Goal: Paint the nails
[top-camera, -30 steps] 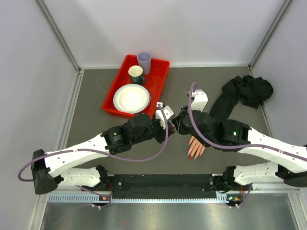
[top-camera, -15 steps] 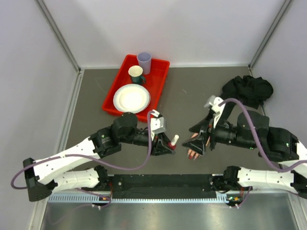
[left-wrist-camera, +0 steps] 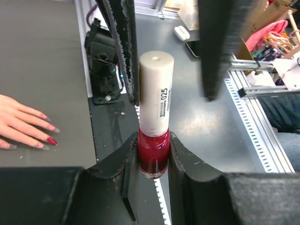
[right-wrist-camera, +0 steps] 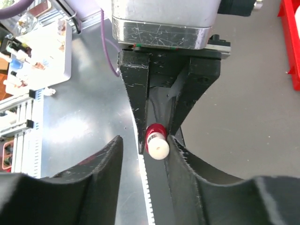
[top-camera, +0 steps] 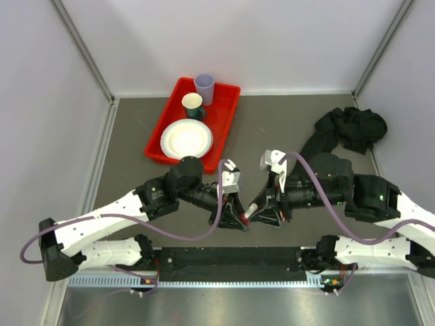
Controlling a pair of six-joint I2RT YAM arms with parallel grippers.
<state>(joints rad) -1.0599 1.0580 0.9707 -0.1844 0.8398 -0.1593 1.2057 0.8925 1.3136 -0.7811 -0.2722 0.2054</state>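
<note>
My left gripper (left-wrist-camera: pixel 152 140) is shut on a small polish bottle (left-wrist-camera: pixel 153 157) of red glass with a tall white cap (left-wrist-camera: pixel 156 89), held high above the table's near edge (top-camera: pixel 249 213). My right gripper (right-wrist-camera: pixel 144 140) is open and straddles the cap (right-wrist-camera: pixel 157 147). One finger (right-wrist-camera: pixel 180 154) is against the cap and the other stands apart. The mannequin hand (left-wrist-camera: pixel 18 119) lies flat on the table at the left of the left wrist view. One of its nails (left-wrist-camera: pixel 51 140) is red and the others are pale. In the top view the right arm hides the hand.
A red tray (top-camera: pixel 228 112) at the back holds a white plate (top-camera: pixel 185 139), a green cup (top-camera: pixel 193 104) and a lilac cup (top-camera: pixel 204 87). A black cloth (top-camera: pixel 346 129) lies at the back right. A metal rail (top-camera: pixel 231 278) runs along the near edge.
My right gripper has swung left from above the mannequin hand to the bottle, and its jaws now stand round the cap. The left gripper has kept hold of the bottle.
</note>
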